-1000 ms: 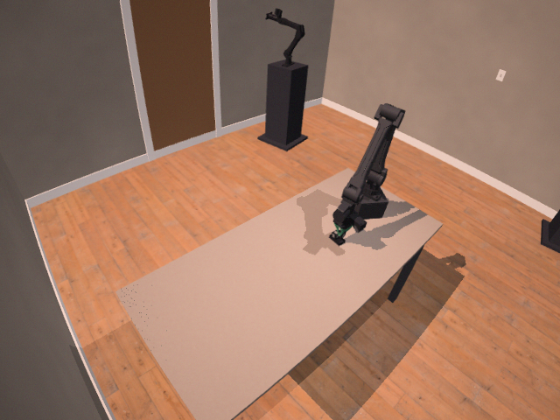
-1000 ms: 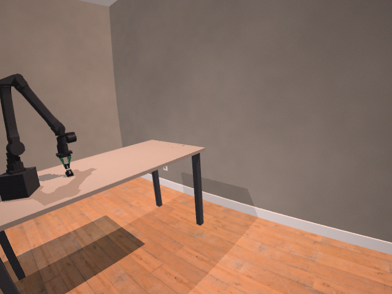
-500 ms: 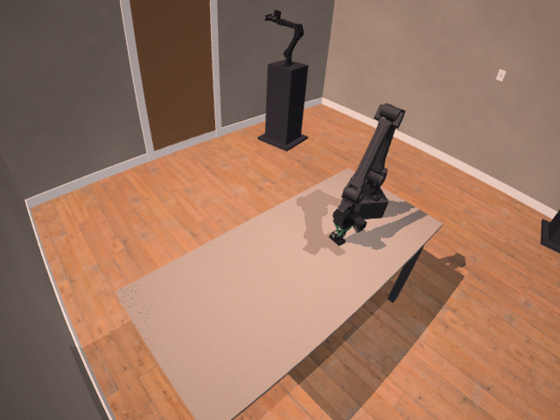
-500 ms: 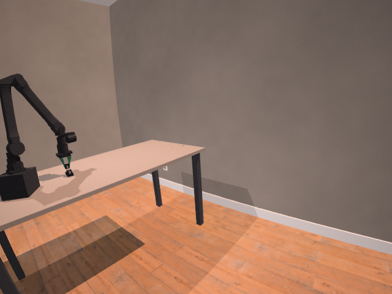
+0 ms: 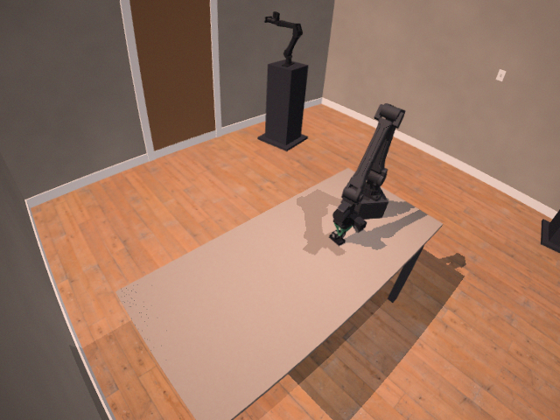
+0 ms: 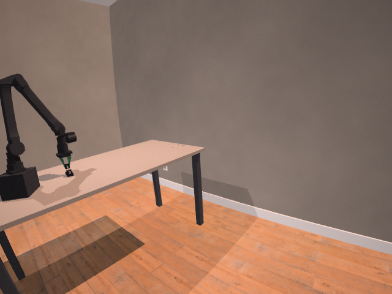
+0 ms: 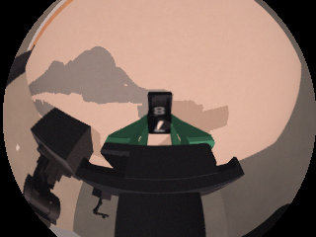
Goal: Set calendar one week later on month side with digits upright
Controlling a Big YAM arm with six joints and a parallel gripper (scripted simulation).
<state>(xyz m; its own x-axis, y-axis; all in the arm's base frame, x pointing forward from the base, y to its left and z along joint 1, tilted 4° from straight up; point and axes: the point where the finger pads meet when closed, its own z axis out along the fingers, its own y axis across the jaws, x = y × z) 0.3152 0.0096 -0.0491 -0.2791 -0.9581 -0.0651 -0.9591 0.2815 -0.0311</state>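
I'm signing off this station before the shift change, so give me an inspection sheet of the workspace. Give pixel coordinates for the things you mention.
surface: pale table (image 5: 248, 293) (image 6: 133, 158) (image 7: 222, 49), arm shadows across it; dark specks near one end, nature unclear
job's things: small dark calendar tray (image 5: 337, 241) (image 6: 69, 174) on the table; a dark cube marked 8 (image 7: 159, 110) and another numbered cube (image 7: 159, 126), digit not clearly readable
clutter: nothing seen
gripper (image 5: 339, 232) (image 6: 67, 165) (image 7: 159, 118): green fingers, apparently closed on the numbered cube, above the tray
cables: nothing seen
surroundings: wooden floor (image 5: 180, 203) (image 6: 285, 253); second arm (image 5: 294, 40) on a dark pedestal (image 5: 276, 108)

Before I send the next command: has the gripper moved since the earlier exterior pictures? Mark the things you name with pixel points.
No visible move: the green-fingered black gripper (image 5: 338, 234) (image 6: 67, 165) (image 7: 159, 118) hangs at the same spot beside the black base block (image 5: 371, 208) (image 6: 19, 185).
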